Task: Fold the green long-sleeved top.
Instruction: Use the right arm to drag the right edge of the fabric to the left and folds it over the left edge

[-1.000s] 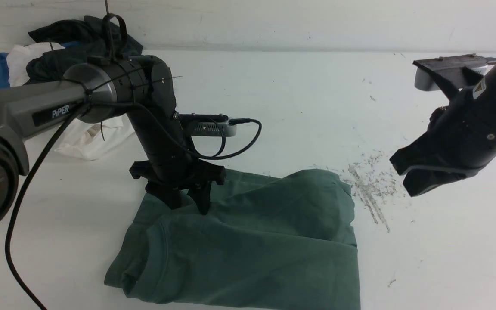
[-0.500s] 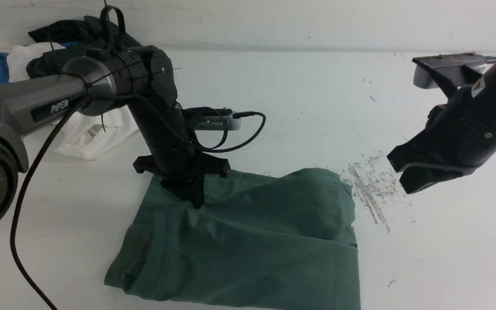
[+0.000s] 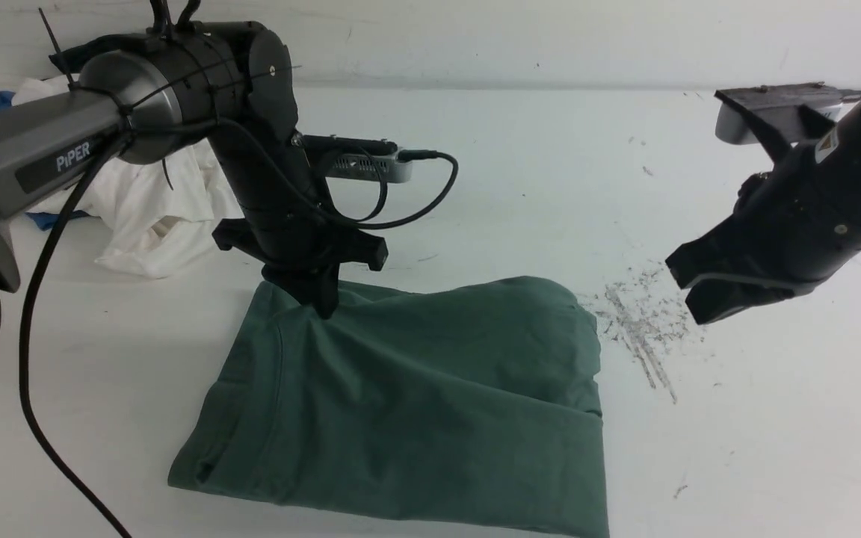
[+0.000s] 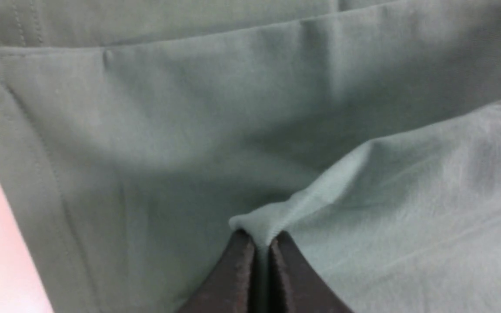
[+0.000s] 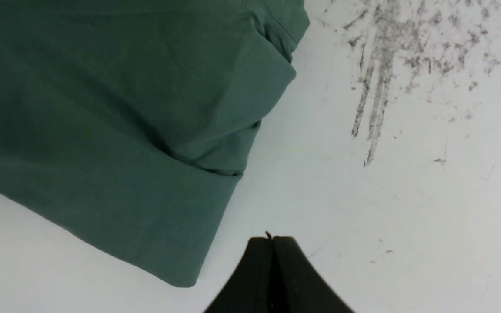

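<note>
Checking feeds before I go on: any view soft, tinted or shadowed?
Left wrist view: soft, the top blurred, a pink cast on the table at the frame edge. Right wrist view: sharp, evenly lit. Front view: clear, soft shadow under the left claw.

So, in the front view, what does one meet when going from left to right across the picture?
White cloth → left gripper, shut on the green top → scuff marks on the table → right gripper, shut and above the table.
</note>
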Robot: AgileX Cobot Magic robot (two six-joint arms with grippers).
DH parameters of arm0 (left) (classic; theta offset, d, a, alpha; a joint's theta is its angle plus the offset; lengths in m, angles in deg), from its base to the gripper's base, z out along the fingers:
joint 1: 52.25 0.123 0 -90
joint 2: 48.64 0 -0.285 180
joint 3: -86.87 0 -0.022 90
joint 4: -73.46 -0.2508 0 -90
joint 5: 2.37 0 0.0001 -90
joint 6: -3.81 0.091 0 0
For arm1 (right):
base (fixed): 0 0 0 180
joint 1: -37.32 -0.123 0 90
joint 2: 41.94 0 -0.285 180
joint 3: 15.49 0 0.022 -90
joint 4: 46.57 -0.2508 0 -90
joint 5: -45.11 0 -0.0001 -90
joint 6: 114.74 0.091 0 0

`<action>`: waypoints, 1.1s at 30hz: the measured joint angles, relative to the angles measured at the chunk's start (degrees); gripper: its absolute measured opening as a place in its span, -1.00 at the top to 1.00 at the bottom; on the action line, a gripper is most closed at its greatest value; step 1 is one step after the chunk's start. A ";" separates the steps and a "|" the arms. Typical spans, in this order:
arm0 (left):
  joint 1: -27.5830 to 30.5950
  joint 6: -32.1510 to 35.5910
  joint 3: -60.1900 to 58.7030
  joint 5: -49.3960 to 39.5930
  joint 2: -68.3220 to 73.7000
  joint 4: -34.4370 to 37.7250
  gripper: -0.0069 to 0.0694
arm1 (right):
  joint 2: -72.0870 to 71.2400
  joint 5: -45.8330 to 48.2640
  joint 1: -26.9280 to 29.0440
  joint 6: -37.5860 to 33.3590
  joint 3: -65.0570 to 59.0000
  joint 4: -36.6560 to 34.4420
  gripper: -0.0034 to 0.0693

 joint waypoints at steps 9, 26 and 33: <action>0.00 -2.69 2.60 0.77 0.20 -5.81 0.39 | 0.00 -2.97 0.00 -0.18 0.00 -0.08 0.94; -9.89 3.55 4.33 -1.51 -5.77 0.77 0.82 | 6.64 -1.89 9.86 -2.38 3.93 -8.58 0.13; -18.90 4.30 -2.42 -1.51 -2.77 1.82 0.83 | 16.99 -2.15 10.03 -9.16 4.71 -17.92 -0.24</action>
